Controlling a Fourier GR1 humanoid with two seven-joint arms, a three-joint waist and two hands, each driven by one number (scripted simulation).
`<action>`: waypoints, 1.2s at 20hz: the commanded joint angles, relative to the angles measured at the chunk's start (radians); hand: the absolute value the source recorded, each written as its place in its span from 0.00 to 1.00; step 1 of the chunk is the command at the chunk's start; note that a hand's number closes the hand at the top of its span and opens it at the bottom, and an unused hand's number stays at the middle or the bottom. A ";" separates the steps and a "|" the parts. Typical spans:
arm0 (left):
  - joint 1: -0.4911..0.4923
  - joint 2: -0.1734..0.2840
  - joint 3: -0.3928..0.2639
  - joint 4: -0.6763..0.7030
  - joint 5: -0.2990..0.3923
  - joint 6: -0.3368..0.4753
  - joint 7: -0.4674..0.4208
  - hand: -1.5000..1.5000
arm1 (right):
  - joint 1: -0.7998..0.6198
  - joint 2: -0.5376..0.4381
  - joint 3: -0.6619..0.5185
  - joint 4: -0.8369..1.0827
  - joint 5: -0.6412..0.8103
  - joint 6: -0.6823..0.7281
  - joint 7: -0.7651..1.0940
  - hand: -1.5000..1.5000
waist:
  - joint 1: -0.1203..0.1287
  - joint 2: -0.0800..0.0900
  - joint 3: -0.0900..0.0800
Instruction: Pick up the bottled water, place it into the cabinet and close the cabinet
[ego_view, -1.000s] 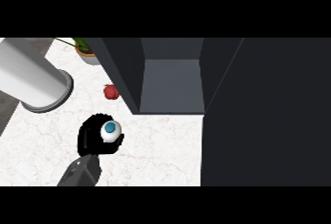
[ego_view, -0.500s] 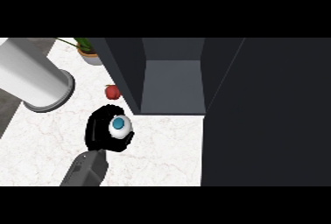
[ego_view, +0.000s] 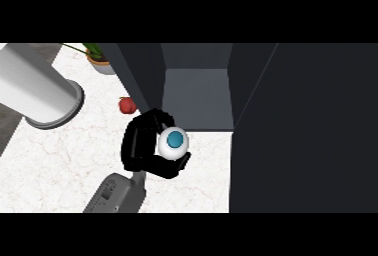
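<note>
The left hand (ego_view: 144, 145) has its fingers (ego_view: 159, 120) clamped on the bottled water (ego_view: 173, 143); the bottle sits inside their curl, just before the open cabinet (ego_view: 196, 100); beyond them, a red fruit (ego_view: 127, 104) lies on the surface (ego_view: 52, 165).

A white marbled counter (ego_view: 59, 165) with faint veining fills the lower left of the head view, evenly lit, and a darker grey strip borders it at the far left edge. On it lies a large pale grey cylinder (ego_view: 37, 95), tilted toward the upper left, and beyond it a potted plant (ego_view: 96, 57) with green leaves stands near the top edge. A small red fruit (ego_view: 127, 104), too small to identify further, sits on the marble between the cylinder and the dark furniture to its right.
</note>
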 joint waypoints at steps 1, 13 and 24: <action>-0.017 0.000 -0.175 -0.166 0.020 0.215 0.116 1.00 | -0.003 -0.034 -0.056 -0.107 -0.125 -0.014 0.066 0.00 | -0.003 0.005 -0.001; -0.345 0.000 -0.254 -0.112 0.021 0.634 0.248 1.00 | -0.039 0.005 -0.012 -0.152 -0.108 -0.035 0.138 0.00 | -0.026 0.011 -0.001; -0.534 0.000 -0.213 0.125 0.009 0.672 0.290 1.00 | -0.074 -0.018 -0.087 -0.122 -0.173 -0.020 0.167 0.00 | -0.025 0.012 -0.001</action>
